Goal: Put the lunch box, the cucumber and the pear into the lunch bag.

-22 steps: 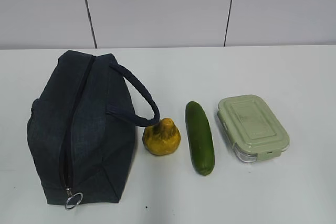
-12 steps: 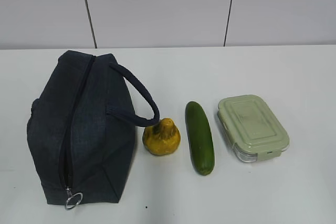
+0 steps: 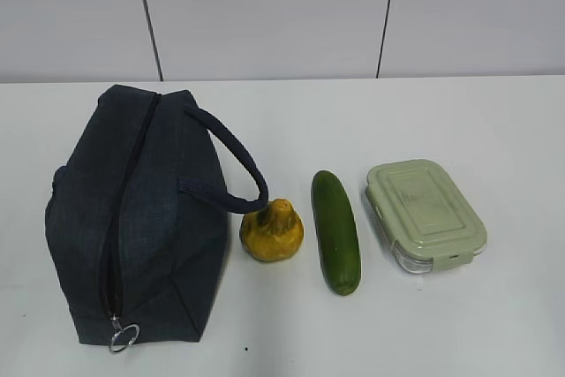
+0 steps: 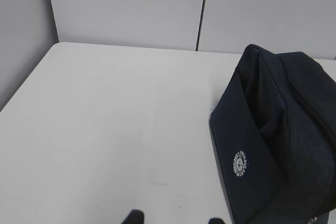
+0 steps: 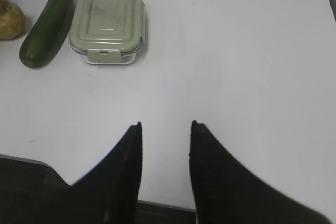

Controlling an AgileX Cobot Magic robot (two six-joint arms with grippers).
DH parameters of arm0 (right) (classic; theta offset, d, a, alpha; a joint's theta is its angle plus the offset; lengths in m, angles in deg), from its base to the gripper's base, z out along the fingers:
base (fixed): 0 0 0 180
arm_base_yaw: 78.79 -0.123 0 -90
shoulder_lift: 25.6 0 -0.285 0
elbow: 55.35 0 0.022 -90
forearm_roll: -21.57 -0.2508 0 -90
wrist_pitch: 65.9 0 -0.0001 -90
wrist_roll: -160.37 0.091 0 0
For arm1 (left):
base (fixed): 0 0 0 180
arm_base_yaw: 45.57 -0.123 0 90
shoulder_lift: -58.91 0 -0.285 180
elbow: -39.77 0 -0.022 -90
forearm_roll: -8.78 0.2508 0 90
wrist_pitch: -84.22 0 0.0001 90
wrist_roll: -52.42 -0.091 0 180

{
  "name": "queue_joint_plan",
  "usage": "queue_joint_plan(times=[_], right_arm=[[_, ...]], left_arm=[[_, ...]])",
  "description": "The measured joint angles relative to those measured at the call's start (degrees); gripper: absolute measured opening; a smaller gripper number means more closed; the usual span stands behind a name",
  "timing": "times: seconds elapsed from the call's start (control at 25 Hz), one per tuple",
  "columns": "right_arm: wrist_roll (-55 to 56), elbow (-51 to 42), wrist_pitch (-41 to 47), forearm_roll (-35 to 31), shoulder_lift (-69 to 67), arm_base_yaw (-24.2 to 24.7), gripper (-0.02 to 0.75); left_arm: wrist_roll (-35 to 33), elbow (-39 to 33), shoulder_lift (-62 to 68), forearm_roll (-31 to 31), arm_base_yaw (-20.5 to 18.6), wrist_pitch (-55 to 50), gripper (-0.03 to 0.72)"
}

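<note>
The dark navy lunch bag (image 3: 132, 218) lies at the left of the white table, its black zipper shut and the ring pull (image 3: 124, 336) at the near end. To its right sit the yellow-orange pear (image 3: 272, 231), the dark green cucumber (image 3: 336, 232) and the lunch box (image 3: 425, 214) with its sage-green lid. Neither arm shows in the exterior view. In the left wrist view my left gripper (image 4: 174, 219) shows only its fingertips, apart and empty, left of the lunch bag (image 4: 278, 135). My right gripper (image 5: 165, 129) stands open and empty near the table's front edge, well short of the lunch box (image 5: 108, 23) and cucumber (image 5: 47, 26).
A grey panelled wall (image 3: 282, 15) runs behind the table. Bare white tabletop (image 4: 115, 124) spreads left of the bag, and more lies right of the lunch box. The table's near edge (image 5: 168, 205) shows below my right fingers.
</note>
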Motion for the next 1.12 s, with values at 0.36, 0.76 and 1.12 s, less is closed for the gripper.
queue_joint_plan(times=[0.36,0.76,1.12], right_arm=[[1.6,0.9,-3.9,0.0,-10.2,0.0,0.505],[9.7,5.7,-11.1,-1.5,-25.0,0.0,0.565],[10.2,16.6,-12.5,-8.6,-43.5,0.0,0.564]], left_arm=[[0.0,0.0,0.0,0.0,0.0,0.0,0.238],[0.0,0.0,0.0,0.0,0.0,0.0,0.238],[0.0,0.0,0.0,0.0,0.0,0.0,0.238]])
